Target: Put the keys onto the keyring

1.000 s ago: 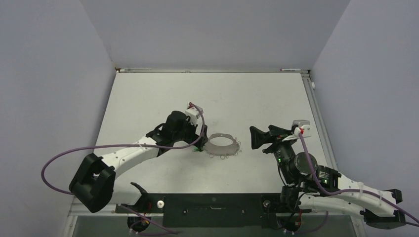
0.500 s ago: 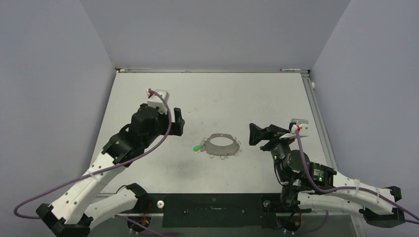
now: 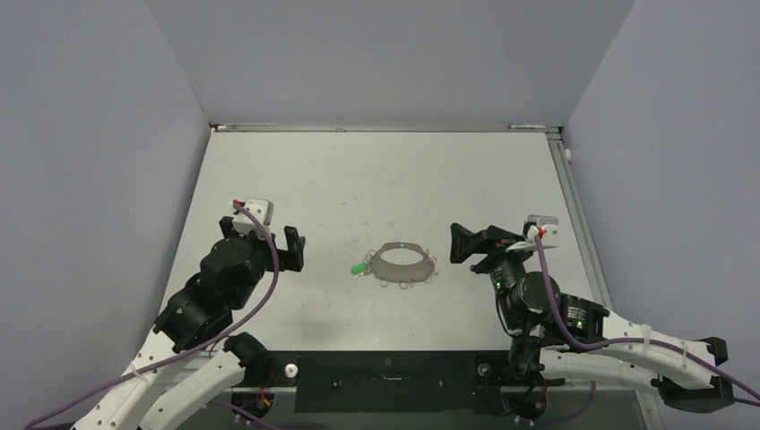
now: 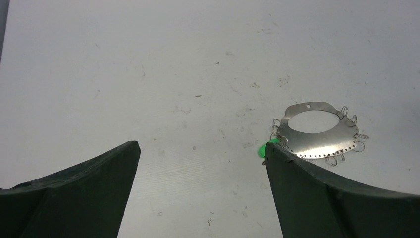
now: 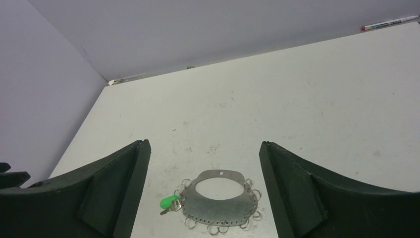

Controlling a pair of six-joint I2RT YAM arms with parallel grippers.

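Note:
The keyring (image 3: 401,262) (image 5: 219,202) (image 4: 317,138) lies flat on the table (image 3: 376,179), a grey metal ring edged with small wire loops. The green key (image 3: 359,267) (image 5: 170,202) (image 4: 263,148) rests against its left rim among the loops; whether it hangs on one I cannot tell. My left gripper (image 3: 292,249) (image 4: 202,151) is open and empty, well left of the key. In its wrist view the right finger hides part of the key. My right gripper (image 3: 465,245) (image 5: 204,148) is open and empty, just right of the keyring and apart from it.
Grey walls close the table on the left, back and right. A pen-like stick (image 3: 529,126) (image 5: 389,23) lies along the far right edge. Both arm bases sit at the near edge.
My left arm has pulled back from the key toward the near left, leaving the key beside the keyring. My right gripper has opened slightly wider and barely moved.

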